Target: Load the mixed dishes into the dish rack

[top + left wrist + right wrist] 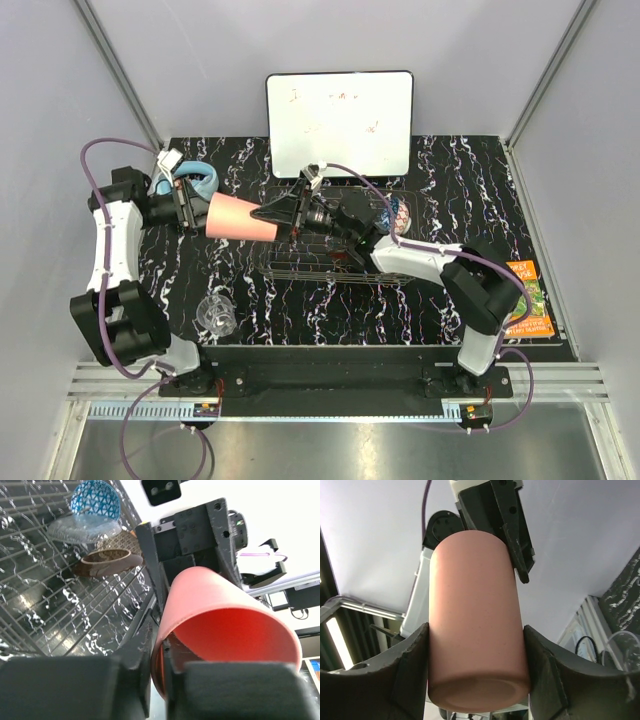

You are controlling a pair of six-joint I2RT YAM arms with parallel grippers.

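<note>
Pink cup (240,217) held level in mid-air between both arms, at the dish rack's (340,268) left edge.
Left gripper (205,212) pinches the rim wall; right gripper (278,222) clamps the base end. Judged light, rigid and smooth-sided, so possibly slippery; the base-end side grip looks safer.

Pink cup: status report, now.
Left gripper pinching rim of tall pink cup. Right gripper clamped on its base. Cup mid-air beside silver wire dish rack. Nothing between them.

The pink matt cylindrical cup (477,615) looks smooth, the silver wire dish rack (320,270) shiny metal, the black marbled tabletop (450,290) glossy.
</note>
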